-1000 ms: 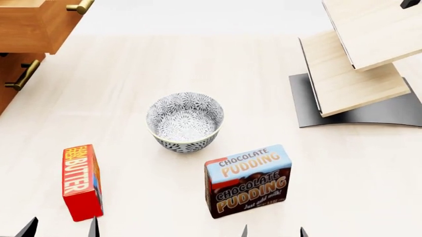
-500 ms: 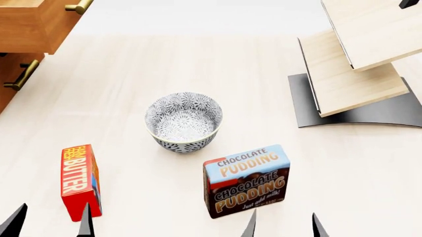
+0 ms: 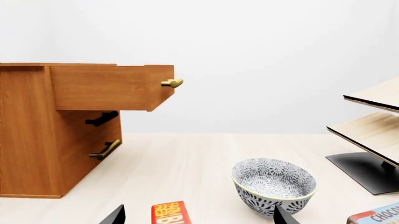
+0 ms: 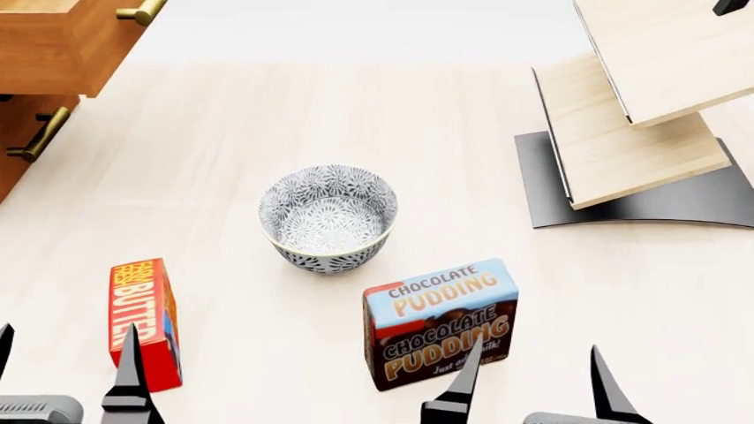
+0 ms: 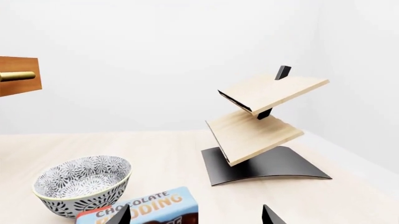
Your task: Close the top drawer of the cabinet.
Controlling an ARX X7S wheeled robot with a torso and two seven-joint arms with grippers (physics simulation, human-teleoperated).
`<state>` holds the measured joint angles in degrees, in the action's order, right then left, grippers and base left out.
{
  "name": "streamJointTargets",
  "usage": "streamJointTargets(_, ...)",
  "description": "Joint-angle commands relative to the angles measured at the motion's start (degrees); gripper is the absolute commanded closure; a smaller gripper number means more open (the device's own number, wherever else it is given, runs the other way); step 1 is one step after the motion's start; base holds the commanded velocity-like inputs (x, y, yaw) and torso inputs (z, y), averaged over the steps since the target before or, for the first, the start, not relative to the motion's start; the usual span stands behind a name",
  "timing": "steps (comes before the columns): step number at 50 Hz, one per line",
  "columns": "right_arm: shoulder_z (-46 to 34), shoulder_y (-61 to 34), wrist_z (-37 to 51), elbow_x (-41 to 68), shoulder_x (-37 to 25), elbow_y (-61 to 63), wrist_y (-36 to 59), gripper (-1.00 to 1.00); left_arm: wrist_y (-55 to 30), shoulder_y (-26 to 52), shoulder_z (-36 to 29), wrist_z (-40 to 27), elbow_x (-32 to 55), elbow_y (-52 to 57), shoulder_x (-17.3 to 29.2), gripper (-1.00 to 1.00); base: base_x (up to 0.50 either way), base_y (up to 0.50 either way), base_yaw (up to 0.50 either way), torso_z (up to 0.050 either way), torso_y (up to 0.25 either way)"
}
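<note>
The top drawer is pulled out of the orange-brown cabinet, with its brass handle at the front. In the head view the drawer and its handle sit at the far left corner. In the right wrist view only its front edge shows. My left gripper is open and empty at the near edge, beside the butter box. My right gripper is open and empty, next to the chocolate pudding box. Both are far from the drawer.
A patterned bowl stands mid-table. A pale wood tiered shelf on a black base stands at the right. The lower drawer handle shows below the open drawer.
Both grippers have risen into the head view from the bottom edge, fingers now showing more. The objects on the table have not moved.
</note>
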<state>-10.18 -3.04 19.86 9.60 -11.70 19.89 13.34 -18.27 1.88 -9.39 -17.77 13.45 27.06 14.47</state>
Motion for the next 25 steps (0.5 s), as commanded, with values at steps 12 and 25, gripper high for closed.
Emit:
streamJointTargets(12, -0.68, 0.02, 1.04, -0.07, -0.76, 1.07, 0.61, -1.00, -1.07, 0.23, -0.80, -0.74, 0.36, 1.17, 0.73, -1.00, 0.00, 0.00, 0.00, 0.000, 0.000)
streamJointTargets(25, -0.93, -0.45, 1.54, 0.23, -0.82, 0.46, 0.75, -1.00, -0.82, 0.46, -1.19, -0.79, 0.72, 0.47, 0.91, -1.00, 0.07, 0.00, 0.00, 0.000, 0.000)
